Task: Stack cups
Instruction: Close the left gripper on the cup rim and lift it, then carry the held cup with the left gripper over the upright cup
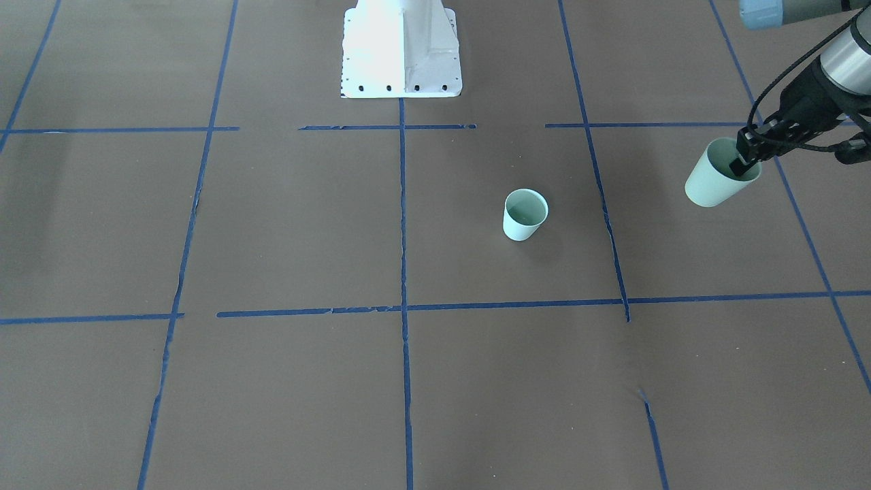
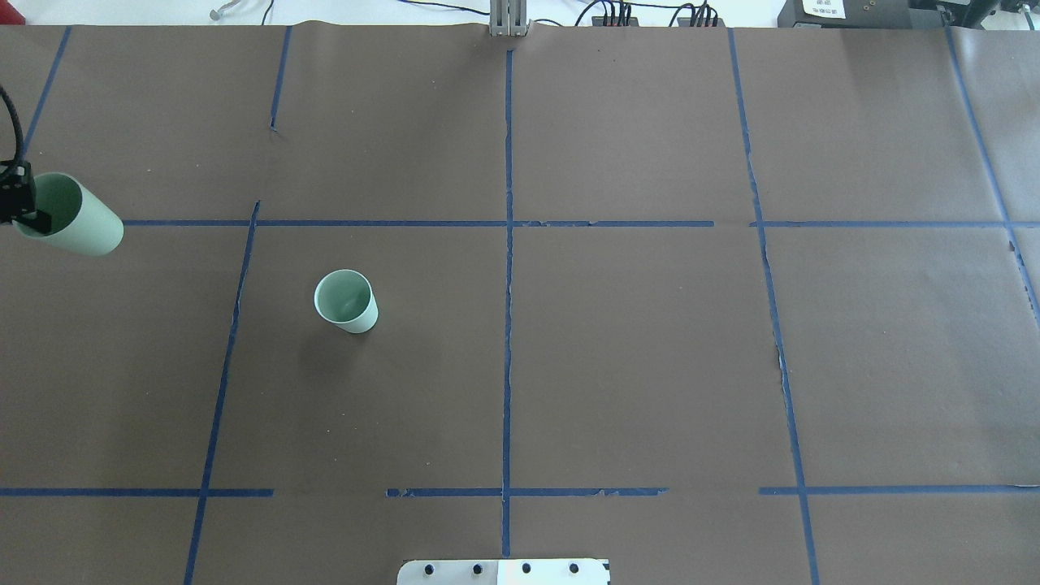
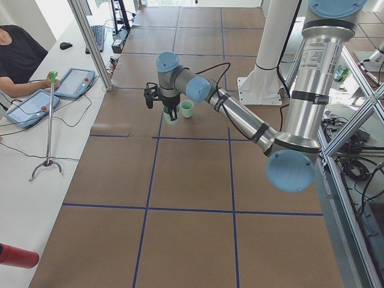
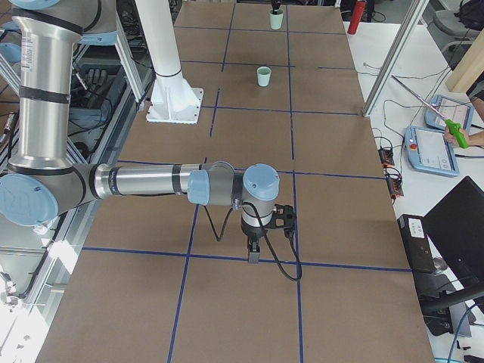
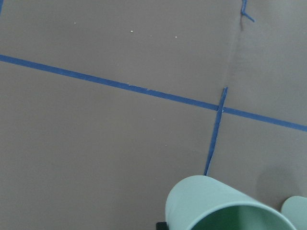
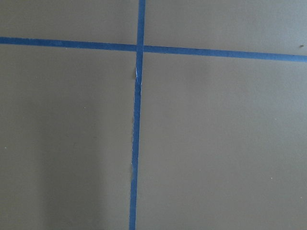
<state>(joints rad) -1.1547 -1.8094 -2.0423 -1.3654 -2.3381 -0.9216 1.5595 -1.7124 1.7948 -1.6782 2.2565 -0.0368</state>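
One pale mint-green cup (image 1: 524,214) stands upright on the brown table; it also shows in the overhead view (image 2: 347,301). My left gripper (image 1: 745,160) is shut on the rim of the second cup (image 1: 711,187), one finger inside it. It holds this cup tilted above the table, well off to my left of the standing cup (image 2: 77,226). The left wrist view shows the held cup (image 5: 216,203) and an edge of the standing cup (image 5: 296,212). My right gripper (image 4: 253,255) points down far from both cups. I cannot tell whether it is open or shut.
Blue tape lines (image 2: 508,268) divide the brown table cover into squares. The white robot base (image 1: 401,47) stands at the table's near edge. Operators' tablets (image 3: 75,82) lie on a bench across the table from me.
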